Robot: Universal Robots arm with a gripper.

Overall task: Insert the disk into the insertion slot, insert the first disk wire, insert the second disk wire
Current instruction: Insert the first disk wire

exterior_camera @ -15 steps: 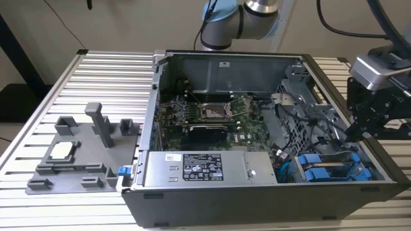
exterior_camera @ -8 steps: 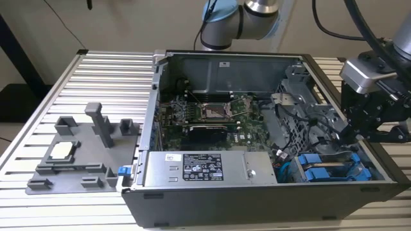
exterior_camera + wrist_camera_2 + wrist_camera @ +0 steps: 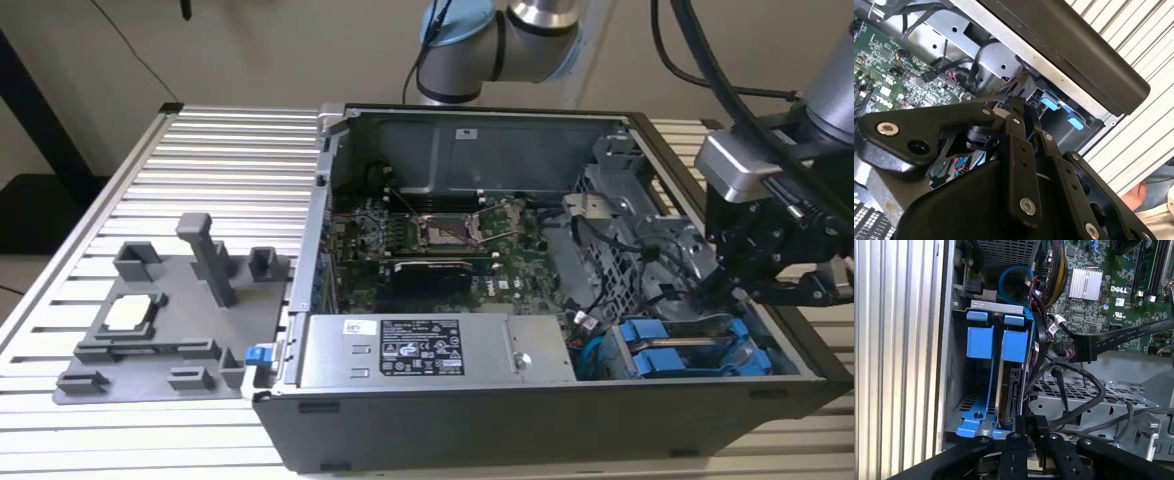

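The disk [image 3: 1008, 395] sits edge-on in its blue frame [image 3: 1015, 345] inside the insertion slot [image 3: 988, 304], a grey sheet-metal cage. A second blue frame [image 3: 979, 341] sits beside it. In the exterior view, the blue frames [image 3: 678, 352] lie at the case's front right corner, with my gripper [image 3: 721, 290] reaching down just behind them. My gripper [image 3: 1030, 426] is shut on the black connector of a disk wire [image 3: 1036, 422], held against the disk's near end. In the second wrist view, the fingers [image 3: 1015, 117] press close together above the blue tabs [image 3: 1050, 104].
Loose black cables [image 3: 1074, 377] and a blue cable [image 3: 1016, 277] crowd the space beside the cage. The green motherboard [image 3: 427, 235] and the grey power-supply box [image 3: 434, 350] fill the case. A grey fixture plate [image 3: 167, 320] lies on the slatted table at the exterior view's left.
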